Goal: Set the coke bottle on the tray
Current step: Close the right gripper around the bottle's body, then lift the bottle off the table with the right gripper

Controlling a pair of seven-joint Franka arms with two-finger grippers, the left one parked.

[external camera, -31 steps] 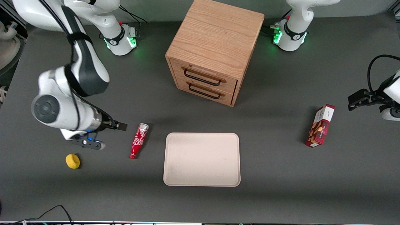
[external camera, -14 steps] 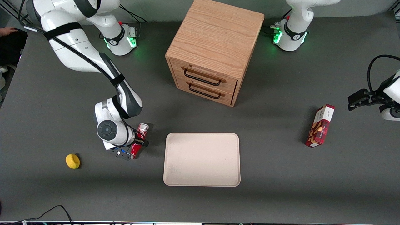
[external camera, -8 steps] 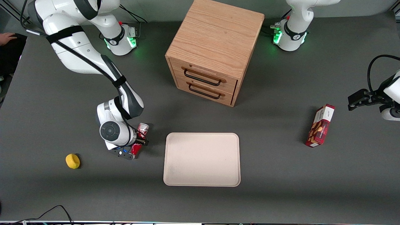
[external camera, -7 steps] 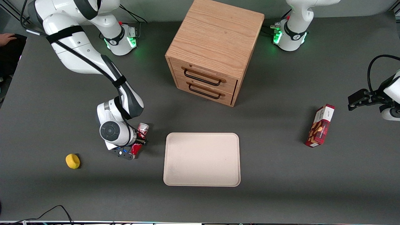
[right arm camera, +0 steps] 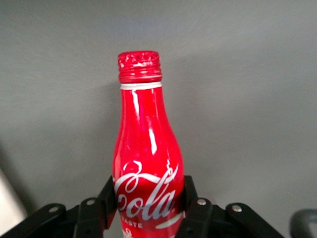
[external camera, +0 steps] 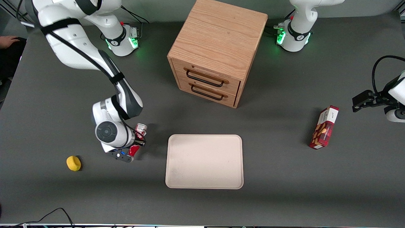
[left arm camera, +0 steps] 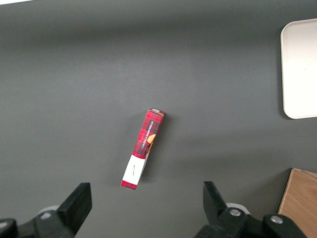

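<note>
The gripper (external camera: 136,143) of the right arm is low over the dark table (external camera: 284,190), just beside the tray (external camera: 204,161), toward the working arm's end. Its two fingers (right arm camera: 194,213) are closed on the body of the coke bottle (external camera: 138,139), one on each side of the white lettering, as the right wrist view shows clearly.

In the front view only parts of the bottle are visible, because the wrist of the arm covers the middle. The silvery base (external camera: 141,127) shows at the end farther from the front camera, and the red neck end shows at the nearer end, close to the blue-lit part of the gripper. So the long axis of the bottle runs roughly from the drawer cabinet's side toward the front camera, a little slanted, with the cap pointing toward the camera. In the right wrist view the coke bottle (right arm camera: 147,163) points with its red cap (right arm camera: 139,65) away from the fingers, and its axis lies across the direction the gripper points. Whether the bottle touches the table or is raised a little, I cannot say for sure from these views.

The tray is flat on the table with nothing on it. The wooden drawer cabinet (external camera: 218,50) stands farther from the front camera than the tray. A small yellow ball (external camera: 73,163) lies near the gripper, more toward the working arm's end. The red snack box (external camera: 324,127) lies toward the parked arm's end, well apart from the tray.
</note>
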